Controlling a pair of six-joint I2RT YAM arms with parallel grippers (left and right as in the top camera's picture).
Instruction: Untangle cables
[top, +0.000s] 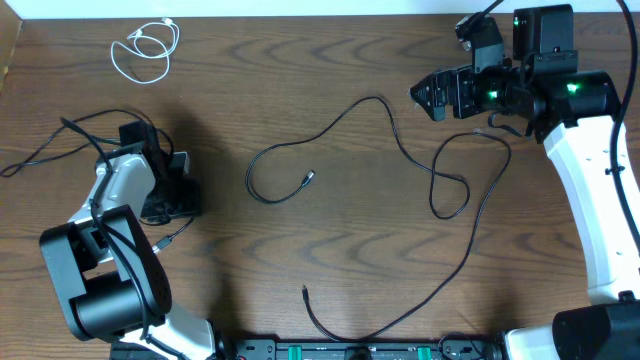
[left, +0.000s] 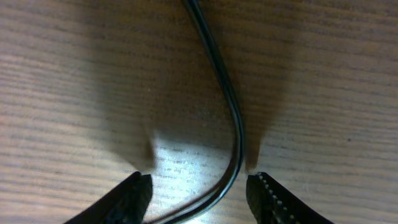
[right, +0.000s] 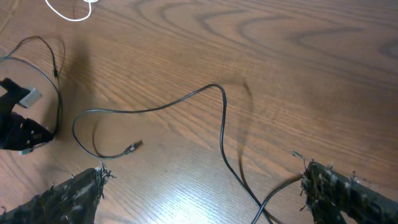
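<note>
At nine o'clock on the bench (top: 300, 40), seen from overhead, a bunch of thin black cords (top: 70, 128) lies around the left arm (top: 120, 185). The left fingers (left: 264, 196) sit close to the wood and are parted. One black cord (left: 217, 68) runs between them, just beside one tip and clear of the other, so nothing is pinched.

Toward eleven o'clock the white cord (top: 145, 45) lies in a loose coil, well apart from the rest.

A long black cord (top: 375, 99) wanders from a small plug (top: 310, 177) near the centre. It goes up toward twelve o'clock, out through a loop at three o'clock, and down to a free end (top: 304, 290) at six o'clock.

At two o'clock the right fingers (top: 435, 97) hang over the bench near that cord's far bend, spread wide and holding nothing.
</note>
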